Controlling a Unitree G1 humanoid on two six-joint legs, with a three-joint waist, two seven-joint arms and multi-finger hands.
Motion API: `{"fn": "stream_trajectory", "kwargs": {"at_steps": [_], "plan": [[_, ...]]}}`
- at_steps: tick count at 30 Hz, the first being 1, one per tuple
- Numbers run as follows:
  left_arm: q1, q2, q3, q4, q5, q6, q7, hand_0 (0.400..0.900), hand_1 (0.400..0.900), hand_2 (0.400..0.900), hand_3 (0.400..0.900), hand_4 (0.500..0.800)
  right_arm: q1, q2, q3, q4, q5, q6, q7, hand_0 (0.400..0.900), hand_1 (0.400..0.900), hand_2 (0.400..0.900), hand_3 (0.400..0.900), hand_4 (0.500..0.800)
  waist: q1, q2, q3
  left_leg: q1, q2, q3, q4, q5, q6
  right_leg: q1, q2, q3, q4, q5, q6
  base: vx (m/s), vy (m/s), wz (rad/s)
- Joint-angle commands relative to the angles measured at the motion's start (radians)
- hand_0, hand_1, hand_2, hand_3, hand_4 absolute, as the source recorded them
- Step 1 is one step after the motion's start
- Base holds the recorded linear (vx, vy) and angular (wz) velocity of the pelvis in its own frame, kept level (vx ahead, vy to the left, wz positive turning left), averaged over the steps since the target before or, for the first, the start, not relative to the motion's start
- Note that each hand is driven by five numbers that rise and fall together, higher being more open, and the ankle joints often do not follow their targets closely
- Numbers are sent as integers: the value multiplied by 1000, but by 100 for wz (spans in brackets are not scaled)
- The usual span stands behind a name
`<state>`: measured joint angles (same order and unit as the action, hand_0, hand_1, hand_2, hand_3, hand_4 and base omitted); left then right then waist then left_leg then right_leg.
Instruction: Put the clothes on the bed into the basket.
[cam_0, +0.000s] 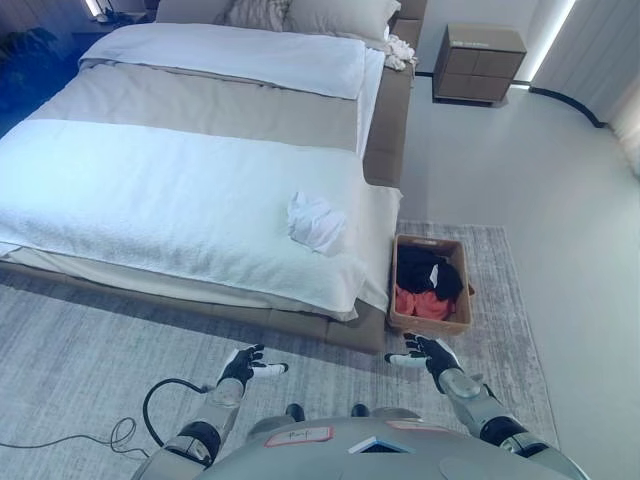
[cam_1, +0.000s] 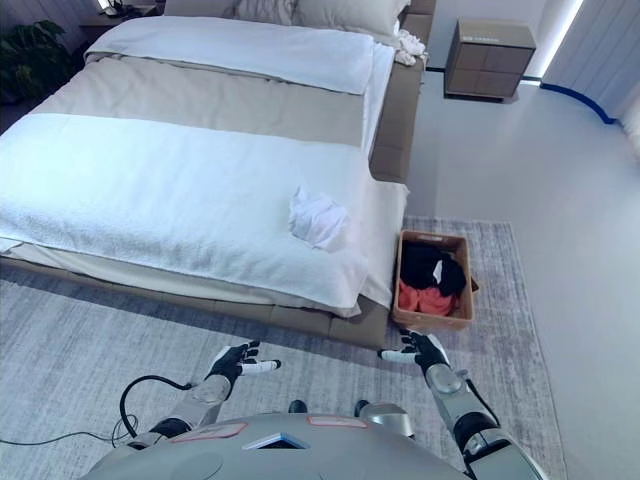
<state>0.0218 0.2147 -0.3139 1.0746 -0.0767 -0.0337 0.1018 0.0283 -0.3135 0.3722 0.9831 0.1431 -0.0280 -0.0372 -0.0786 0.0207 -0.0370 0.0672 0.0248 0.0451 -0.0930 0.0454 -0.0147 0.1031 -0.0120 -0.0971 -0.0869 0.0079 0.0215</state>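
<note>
A crumpled white garment (cam_0: 316, 221) lies on the white blanket near the bed's (cam_0: 180, 190) right foot corner. A brown basket (cam_0: 431, 285) stands on the rug beside that corner and holds a black garment (cam_0: 428, 268) and a red-orange garment (cam_0: 424, 304). My left hand (cam_0: 245, 364) is open and empty, low over the rug in front of the bed. My right hand (cam_0: 424, 352) is open and empty, just in front of the basket's near rim. Both hands are well short of the white garment.
A grey rug (cam_0: 80, 340) covers the floor in front of the bed. A brown nightstand (cam_0: 479, 62) stands at the far right by the wall. Pillows (cam_0: 320, 15) and a small white cloth (cam_0: 399, 50) lie at the head of the bed.
</note>
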Motion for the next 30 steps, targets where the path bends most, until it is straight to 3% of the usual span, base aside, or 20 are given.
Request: {"fn": "stream_trajectory", "kwargs": {"at_steps": [1,10,22,27,30], "plan": [[-56,20,48,34,-21,-47,29,900,900,900,900,800,-78,-14,-22,9,14,-66,-25,900,900,900,900,800,10,-52,-45,-45,-13,4,6,-35,-28,-30,-57,32,0,-21,64,15,-9,4],[-56,19,24,12,-11,-50,14,900,900,900,900,800,-82,-20,-26,12,26,-63,-17,900,900,900,900,800,13,-41,-47,-29,-16,-10,6,-41,-26,-11,-57,20,0,-32,59,15,-11,4],[-62,23,41,13,-25,-44,25,900,900,900,900,800,-87,-48,-33,-25,25,-66,-24,900,900,900,900,800,15,-36,-16,-42,5,-20,38,-40,-40,-12,-37,17,6,-49,39,-4,-52,3],[-75,12,11,2,-30,-47,4,900,900,900,900,800,-101,-59,-18,-28,26,-72,-20,900,900,900,900,800,15,-49,30,-106,21,-40,160,-62,-56,-26,-18,21,21,-55,17,-39,-136,9],[-80,11,21,-17,-58,-48,3,900,900,900,900,800,-103,-72,-15,-40,34,-74,-21,900,900,900,900,800,27,-59,83,-202,-3,-58,381,-85,-69,-2,-16,16,20,-57,-2,-14,-133,5]]}}
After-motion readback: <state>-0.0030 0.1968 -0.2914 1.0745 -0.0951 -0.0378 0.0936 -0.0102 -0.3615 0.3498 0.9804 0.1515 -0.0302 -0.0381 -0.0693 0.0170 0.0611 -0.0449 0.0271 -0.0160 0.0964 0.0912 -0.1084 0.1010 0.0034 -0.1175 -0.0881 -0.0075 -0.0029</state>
